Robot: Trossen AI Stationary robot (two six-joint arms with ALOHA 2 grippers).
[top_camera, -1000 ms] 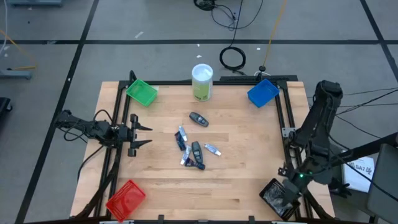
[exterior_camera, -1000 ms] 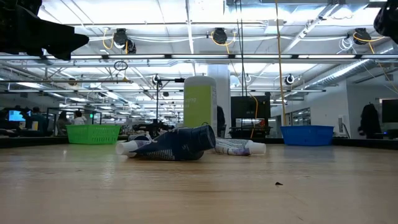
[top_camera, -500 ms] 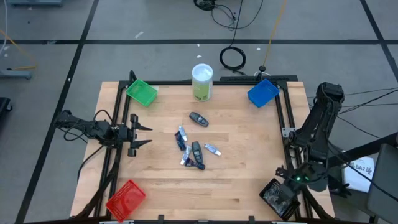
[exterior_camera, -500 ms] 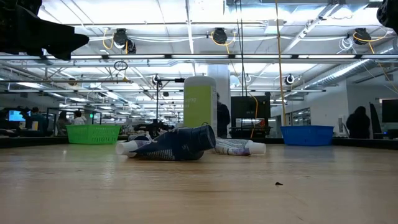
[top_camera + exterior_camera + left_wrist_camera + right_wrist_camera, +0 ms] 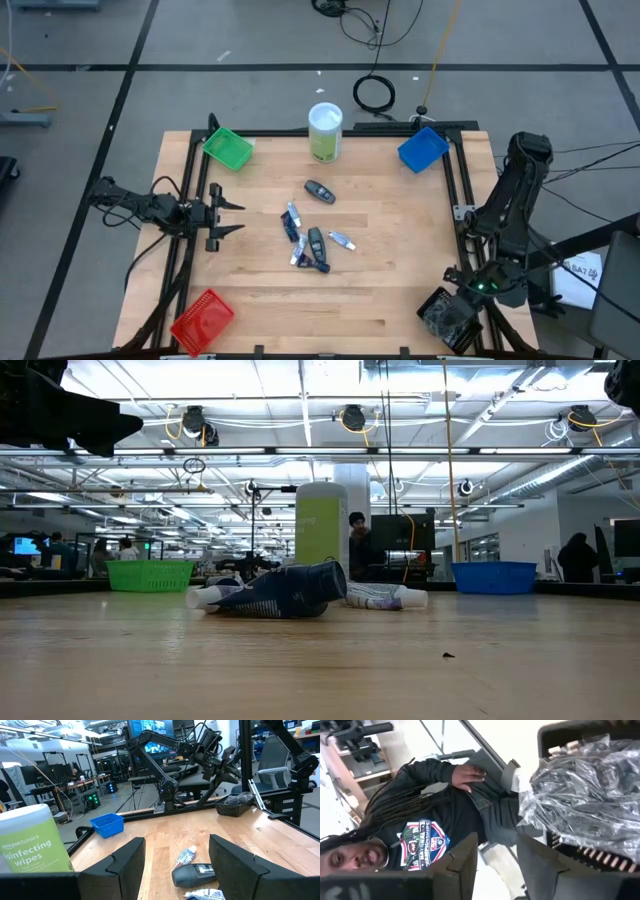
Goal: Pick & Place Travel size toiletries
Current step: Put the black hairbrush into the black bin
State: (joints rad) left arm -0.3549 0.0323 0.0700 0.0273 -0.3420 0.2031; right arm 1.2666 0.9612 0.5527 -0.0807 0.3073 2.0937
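The travel size toiletries lie mid-table: a dark oblong bottle on its side, and nearer, a cluster of blue-and-white tubes and dark bottles, also seen in the low view. My left gripper waits open at the table's left edge, pointing level at them. My right gripper hovers at the near right corner over a black bin. It is open with nothing between its fingers. Crinkled clear sachets fill the bin.
A tall white-and-green wipes canister stands at the far edge. A green bin sits far left, a blue bin far right, and a red bin near left. A person stands beyond the black bin.
My right hand has tipped a little downward over the black bin. The toiletries on the table lie as before.
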